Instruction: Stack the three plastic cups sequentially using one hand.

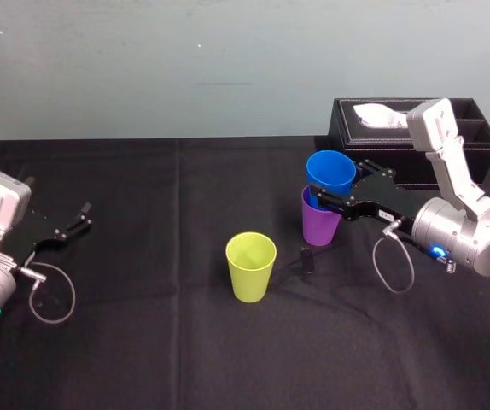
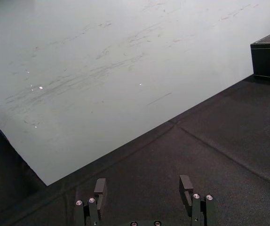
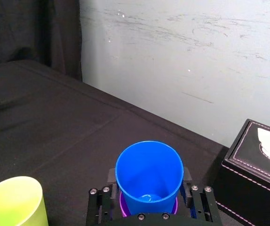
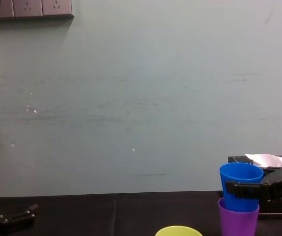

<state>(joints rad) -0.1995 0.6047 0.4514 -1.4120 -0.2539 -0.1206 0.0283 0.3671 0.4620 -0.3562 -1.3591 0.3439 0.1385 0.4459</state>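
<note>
The blue cup stands upright, partly nested in the purple cup, with most of it above the purple rim. My right gripper reaches in from the right and is opening around the blue cup, one finger on each side. In the chest view the fingers cross the blue cup just above the purple cup. The yellow-green cup stands alone, upright, nearer me and to the left. My left gripper rests open at the far left, with nothing between its fingers.
A black tissue box with a white tissue sits at the back right, just behind the right arm. A small dark object lies on the black cloth between the yellow-green and purple cups. The wall rises right behind the table's far edge.
</note>
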